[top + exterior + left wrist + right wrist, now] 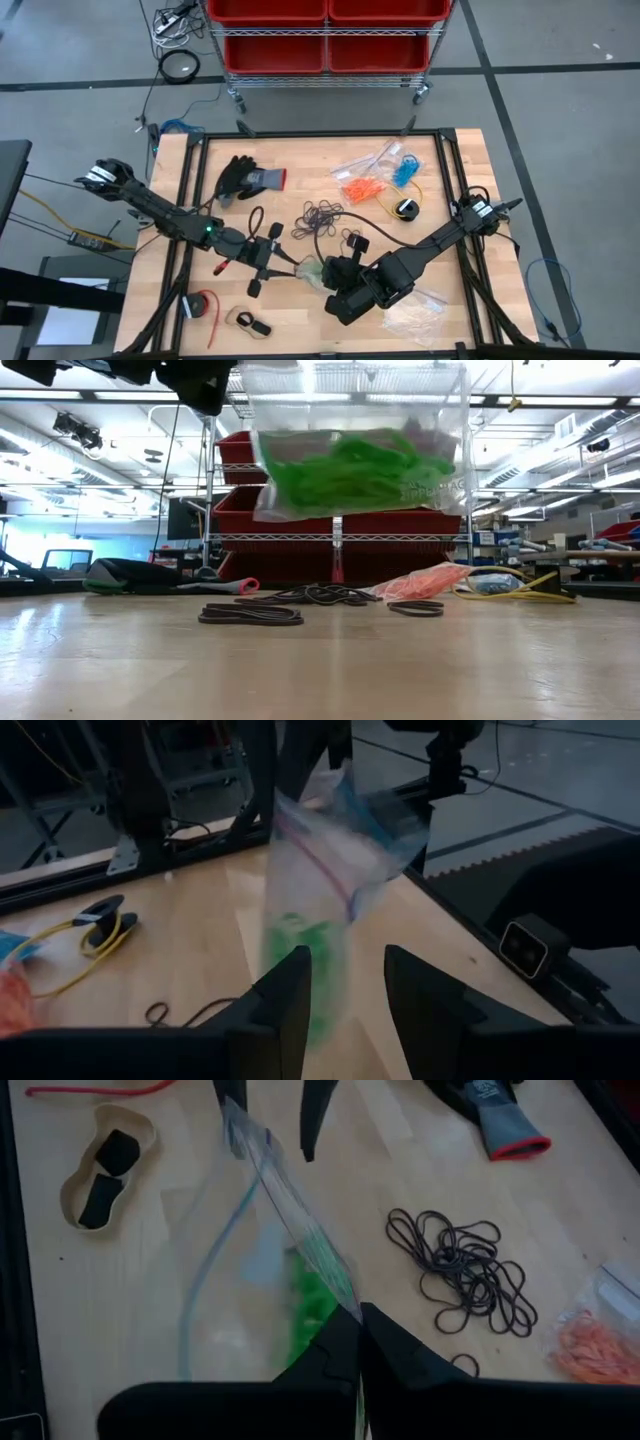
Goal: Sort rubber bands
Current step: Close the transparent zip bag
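Observation:
A clear zip bag [360, 460] with green rubber bands [350, 475] in it hangs above the table's middle, near the front. My right gripper [358, 1315] is shut on it. My left gripper [345, 990] is open and level, a finger on either side of the bag's other end [310, 950]. A heap of black rubber bands [320, 215] lies loose on the table. Orange bands [362, 187] and blue bands [405, 170] lie in clear bags at the far right. My right gripper pinches the bag's zip edge [340, 1295] at one end between its two shut fingers, slanting down from above. The bag hangs below, clear of the table, with the green bands in its lower part. Whether my left gripper touches the bag, I cannot tell.
A black glove [245, 178] lies at the far left. A yellow cable with a black piece [405, 205] lies at the right, a tan band with black pieces [100, 1165] and a red cord [205, 305] at the near left. A red-bin rack [325, 35] stands beyond the far edge.

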`<state>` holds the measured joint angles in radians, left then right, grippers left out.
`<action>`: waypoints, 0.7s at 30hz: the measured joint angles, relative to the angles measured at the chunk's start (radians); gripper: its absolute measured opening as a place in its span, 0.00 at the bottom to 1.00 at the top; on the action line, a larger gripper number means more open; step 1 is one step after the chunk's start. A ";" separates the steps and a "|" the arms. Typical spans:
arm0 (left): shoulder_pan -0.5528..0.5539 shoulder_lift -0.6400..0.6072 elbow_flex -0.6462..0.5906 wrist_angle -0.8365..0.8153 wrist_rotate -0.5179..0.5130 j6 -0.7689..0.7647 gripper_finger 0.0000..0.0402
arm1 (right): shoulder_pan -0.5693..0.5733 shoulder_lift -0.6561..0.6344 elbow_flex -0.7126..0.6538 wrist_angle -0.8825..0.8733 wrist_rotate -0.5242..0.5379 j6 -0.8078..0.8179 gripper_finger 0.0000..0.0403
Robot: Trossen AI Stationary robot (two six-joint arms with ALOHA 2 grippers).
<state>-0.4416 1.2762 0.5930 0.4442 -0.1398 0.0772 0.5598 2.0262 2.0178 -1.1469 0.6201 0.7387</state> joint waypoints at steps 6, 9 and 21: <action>0.000 0.000 0.000 0.012 -0.064 0.000 0.34 | -0.001 0.000 0.000 0.006 -0.003 -0.001 0.00; 0.000 0.000 0.000 0.048 -0.069 0.000 0.34 | -0.006 0.000 0.000 0.013 -0.003 -0.005 0.00; 0.000 0.001 0.001 0.065 -0.152 0.026 0.20 | -0.023 0.000 0.000 0.072 -0.015 -0.062 0.00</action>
<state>-0.4416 1.2770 0.5938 0.5095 -0.2914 0.1036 0.5365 2.0262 2.0178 -1.0747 0.6053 0.6769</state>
